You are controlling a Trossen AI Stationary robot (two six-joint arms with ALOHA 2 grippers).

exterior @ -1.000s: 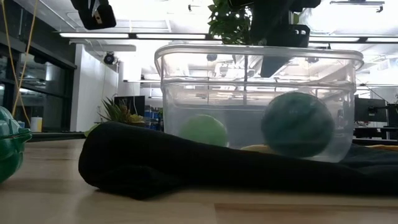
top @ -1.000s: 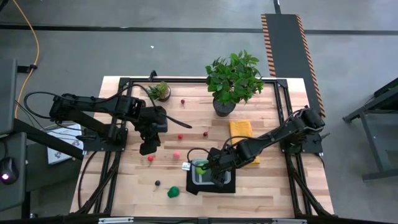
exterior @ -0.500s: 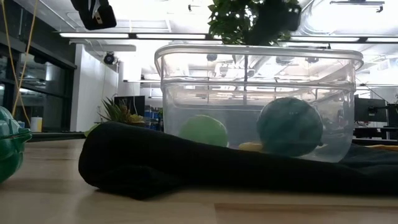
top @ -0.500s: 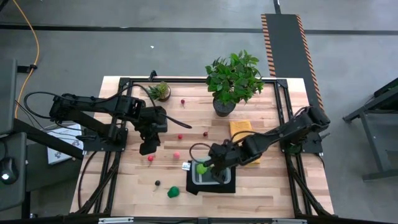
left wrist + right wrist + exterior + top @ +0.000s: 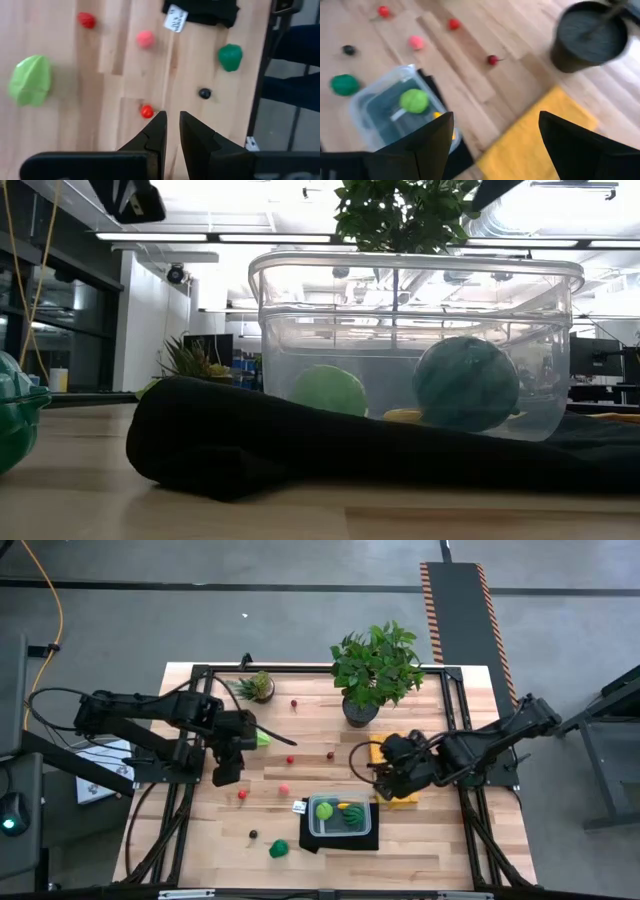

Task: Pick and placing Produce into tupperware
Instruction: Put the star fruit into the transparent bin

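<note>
One clear tub (image 5: 339, 817) with rounded corners sits on a black mat (image 5: 310, 843) near the table's (image 5: 440, 850) front edge, about midway along it. It holds three pieces: a light green ball (image 5: 324, 810), a dark green ball (image 5: 466, 383) and a small yellow piece (image 5: 343, 806) between them. Eight pieces lie loose on the wood: a leafy light green one (image 5: 262, 738) toward the left edge, a dark green pepper-like one (image 5: 278, 849) just left of the mat, a black berry (image 5: 253, 835), a pink ball (image 5: 283, 789), a red berry (image 5: 242, 795), a red one (image 5: 290, 759) mid-table, and two dark red cherries (image 5: 294, 703) nearer the back edge, which makes eight. Two potted plants (image 5: 375, 665) stand along the back edge, and one yellow cloth (image 5: 388, 747) lies toward the right. The left gripper (image 5: 171, 126) hangs over the left half above the red berry, its fingers almost together and empty. The right gripper (image 5: 492, 132) is over the cloth, fingers spread wide, holding nothing.
</note>
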